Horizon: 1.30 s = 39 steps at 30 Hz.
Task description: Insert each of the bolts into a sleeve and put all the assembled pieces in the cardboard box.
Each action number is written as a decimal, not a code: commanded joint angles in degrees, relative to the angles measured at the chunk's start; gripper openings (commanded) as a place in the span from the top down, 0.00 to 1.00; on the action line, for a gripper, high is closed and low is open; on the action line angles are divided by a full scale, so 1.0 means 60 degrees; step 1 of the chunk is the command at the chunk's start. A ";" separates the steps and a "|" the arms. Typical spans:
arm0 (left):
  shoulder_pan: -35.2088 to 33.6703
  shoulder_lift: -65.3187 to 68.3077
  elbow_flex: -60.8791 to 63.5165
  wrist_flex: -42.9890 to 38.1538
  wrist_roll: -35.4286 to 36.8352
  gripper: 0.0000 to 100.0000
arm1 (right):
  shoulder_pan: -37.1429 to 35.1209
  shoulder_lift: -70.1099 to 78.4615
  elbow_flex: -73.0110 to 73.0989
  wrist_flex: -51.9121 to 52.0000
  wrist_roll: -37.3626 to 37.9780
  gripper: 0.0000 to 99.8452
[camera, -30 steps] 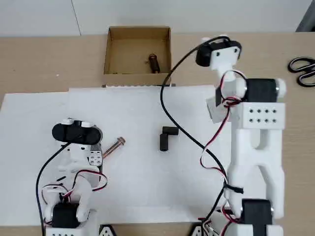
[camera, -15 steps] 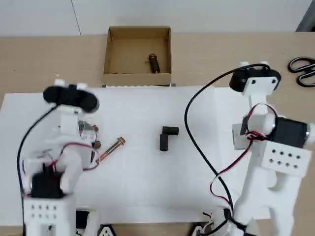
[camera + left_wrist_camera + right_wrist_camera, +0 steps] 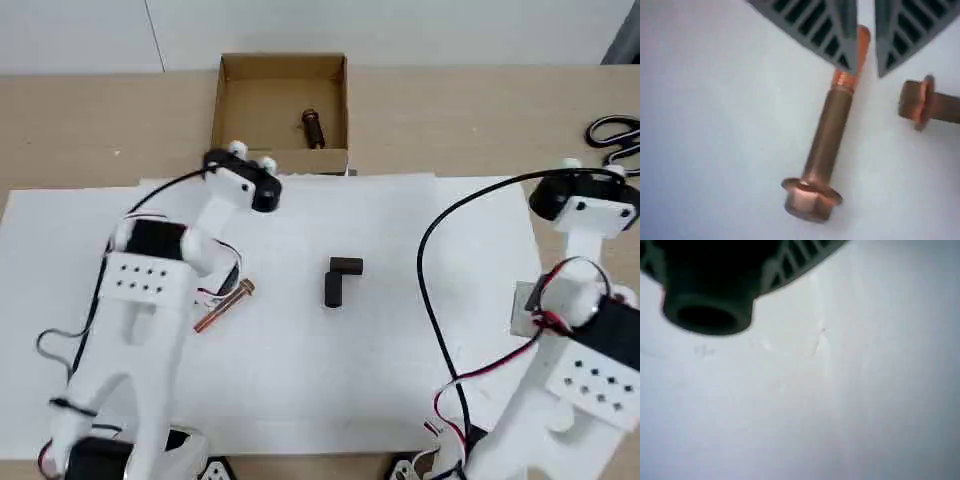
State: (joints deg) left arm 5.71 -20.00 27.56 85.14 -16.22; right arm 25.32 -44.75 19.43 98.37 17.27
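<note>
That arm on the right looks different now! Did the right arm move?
Yes. The right arm swung away from the cardboard box and over toward the scissors, nearer the table's right edge.

high camera down over table (image 3: pixel 100 120), wrist cameras close above white sheet (image 3: pixel 300 380), left on bolt (image 3: pixel 825 145)

Bright, even room light casts only faint, soft shadows.

The left gripper (image 3: pixel 867 70) hangs over white paper (image 3: pixel 715 125), its two grey fingers (image 3: pixel 815 25) a little apart. The thin end of a copper bolt (image 3: pixel 827 135) lies between them. A second bolt (image 3: pixel 925 105) lies near it, not touching.
</note>
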 commanded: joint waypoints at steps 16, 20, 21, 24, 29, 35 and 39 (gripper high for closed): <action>0.0103 0.0850 -0.0344 -0.0322 -0.1201 0.91 | 0.0125 -0.0740 -0.0044 0.0139 0.0044 1.00; 0.0103 0.1524 -0.0403 -0.0469 -0.1275 0.90 | 0.0125 -0.0740 -0.0044 0.0139 0.0029 1.00; 0.0103 0.1729 -0.0403 -0.0586 -0.1275 0.90 | 0.0125 -0.0740 -0.0044 0.0139 0.0029 1.00; 0.0103 0.2168 -0.0403 -0.0908 -0.1275 0.90 | 0.0125 -0.0740 -0.0044 0.0139 0.0029 1.00; 0.0117 0.2696 -0.0403 -0.1480 -0.1275 0.90 | 0.0110 -0.0740 -0.0044 0.0139 0.0029 1.00; 0.0117 0.3443 -0.0403 -0.2066 -0.1275 0.90 | 0.0110 -0.0740 -0.0044 0.0139 0.0029 1.00; 0.0117 0.4000 -0.0403 -0.2491 -0.1275 0.90 | 0.0095 -0.0725 -0.0044 0.0139 0.0029 1.00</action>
State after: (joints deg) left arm 6.07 3.03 27.56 72.48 -23.96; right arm 25.41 -48.18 19.43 98.37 17.27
